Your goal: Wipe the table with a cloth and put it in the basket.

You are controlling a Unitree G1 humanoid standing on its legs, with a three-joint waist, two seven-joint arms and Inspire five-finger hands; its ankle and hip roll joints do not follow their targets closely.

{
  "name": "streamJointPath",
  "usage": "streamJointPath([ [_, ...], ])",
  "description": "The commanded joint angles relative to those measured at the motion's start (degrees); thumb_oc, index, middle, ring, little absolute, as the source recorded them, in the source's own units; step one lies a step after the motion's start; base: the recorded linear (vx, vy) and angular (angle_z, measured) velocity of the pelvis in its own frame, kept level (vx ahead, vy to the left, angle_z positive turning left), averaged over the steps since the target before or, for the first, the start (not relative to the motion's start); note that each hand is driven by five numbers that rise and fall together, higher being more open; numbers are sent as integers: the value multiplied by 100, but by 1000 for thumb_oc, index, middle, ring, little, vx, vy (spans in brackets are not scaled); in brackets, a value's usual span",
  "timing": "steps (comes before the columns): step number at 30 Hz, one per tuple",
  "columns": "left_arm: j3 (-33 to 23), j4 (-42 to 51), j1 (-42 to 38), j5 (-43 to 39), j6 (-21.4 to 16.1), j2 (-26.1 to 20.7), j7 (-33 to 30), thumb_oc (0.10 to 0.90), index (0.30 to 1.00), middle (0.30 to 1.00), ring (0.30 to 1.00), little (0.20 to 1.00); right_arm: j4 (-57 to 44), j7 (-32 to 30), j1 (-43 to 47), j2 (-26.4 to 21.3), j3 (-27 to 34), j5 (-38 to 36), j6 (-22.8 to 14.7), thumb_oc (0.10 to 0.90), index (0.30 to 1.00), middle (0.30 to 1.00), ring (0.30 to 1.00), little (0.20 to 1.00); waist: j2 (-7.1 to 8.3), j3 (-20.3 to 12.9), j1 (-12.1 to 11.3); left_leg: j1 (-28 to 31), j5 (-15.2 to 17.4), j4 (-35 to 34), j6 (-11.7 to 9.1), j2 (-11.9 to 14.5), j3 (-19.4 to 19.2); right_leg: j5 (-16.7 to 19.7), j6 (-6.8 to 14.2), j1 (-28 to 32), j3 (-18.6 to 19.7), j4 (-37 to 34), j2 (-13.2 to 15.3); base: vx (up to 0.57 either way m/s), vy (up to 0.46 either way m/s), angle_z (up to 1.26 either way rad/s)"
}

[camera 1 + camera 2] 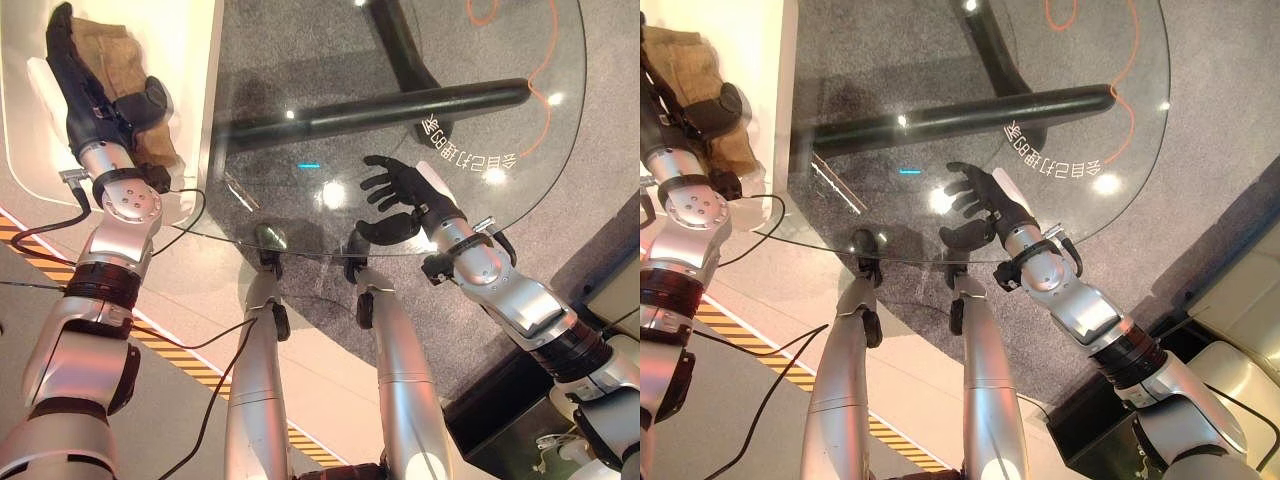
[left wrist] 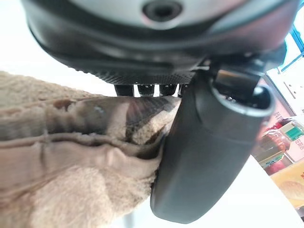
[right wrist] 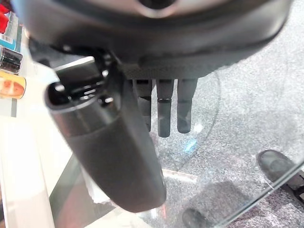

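A brown cloth lies crumpled inside the white basket to the left of the round glass table. My left hand rests on top of the cloth with its fingers stretched out straight. In the left wrist view its thumb lies against the cloth's folds. My right hand hovers over the near edge of the glass, fingers relaxed and spread, holding nothing. The right wrist view shows its fingers hanging above the glass.
Through the glass I see the table's black crossed base on the grey carpet; an orange line is printed on the glass. Pale cushioned furniture stands at the right. Yellow-black tape marks the floor at the lower left.
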State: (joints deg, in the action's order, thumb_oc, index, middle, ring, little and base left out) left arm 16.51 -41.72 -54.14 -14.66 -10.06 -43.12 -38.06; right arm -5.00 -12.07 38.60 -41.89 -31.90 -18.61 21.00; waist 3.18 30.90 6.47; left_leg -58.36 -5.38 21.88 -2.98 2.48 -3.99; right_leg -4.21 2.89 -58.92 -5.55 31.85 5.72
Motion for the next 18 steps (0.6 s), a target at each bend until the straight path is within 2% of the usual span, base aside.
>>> streamJointPath([
  [1, -263, -12, -19, 97, -249, -167, -209, 800, 900, 900, 900, 900, -397, -78, -298, 167, -57, 83, -124, 800, 900, 900, 900, 900, 99, -110, -96, 191, 1001, 551, 76, -386, -537, 594, 280, 113, 33, -1025, -355, 0, 0, 0],
  [2, -283, -2, -57, 106, -273, -178, -220, 800, 900, 900, 900, 900, -413, -84, -258, 154, -34, 89, -126, 800, 900, 900, 900, 900, 109, -110, -77, 71, 880, 524, 103, -392, -596, 709, 249, 2, 12, -1073, -329, -47, -31, 0],
  [5, -342, 78, 103, 254, -308, -184, -172, 800, 900, 900, 900, 900, -478, -47, -443, 202, 6, 188, -110, 800, 900, 900, 900, 900, 98, -110, -110, 273, 1073, 578, 75, -386, -521, 535, 285, 190, 14, -999, -348, 33, -12, 0],
  [12, -445, 321, 267, 360, -439, -203, -269, 800, 900, 900, 900, 900, -630, 9, -660, 244, 96, 316, -159, 800, 900, 900, 900, 900, 85, -110, -140, 495, 1121, 541, 94, -389, -507, 468, 282, 372, -9, -978, -337, -6, -24, 0],
  [13, -496, 362, 226, 344, -486, -207, -297, 800, 900, 900, 900, 900, -634, 0, -621, 242, 137, 352, -172, 800, 900, 900, 900, 900, 96, -110, -125, 384, 955, 486, 128, -401, -572, 611, 244, 266, -39, -1039, -302, -64, -61, 0],
  [18, -774, 571, 551, 404, -655, -222, -345, 800, 900, 900, 900, 900, -747, -46, -854, 271, 286, 460, -195, 800, 900, 900, 900, 900, 96, -110, -193, 689, 957, 415, 120, -407, -536, 485, 205, 586, -113, -998, -307, -33, -67, 0],
])
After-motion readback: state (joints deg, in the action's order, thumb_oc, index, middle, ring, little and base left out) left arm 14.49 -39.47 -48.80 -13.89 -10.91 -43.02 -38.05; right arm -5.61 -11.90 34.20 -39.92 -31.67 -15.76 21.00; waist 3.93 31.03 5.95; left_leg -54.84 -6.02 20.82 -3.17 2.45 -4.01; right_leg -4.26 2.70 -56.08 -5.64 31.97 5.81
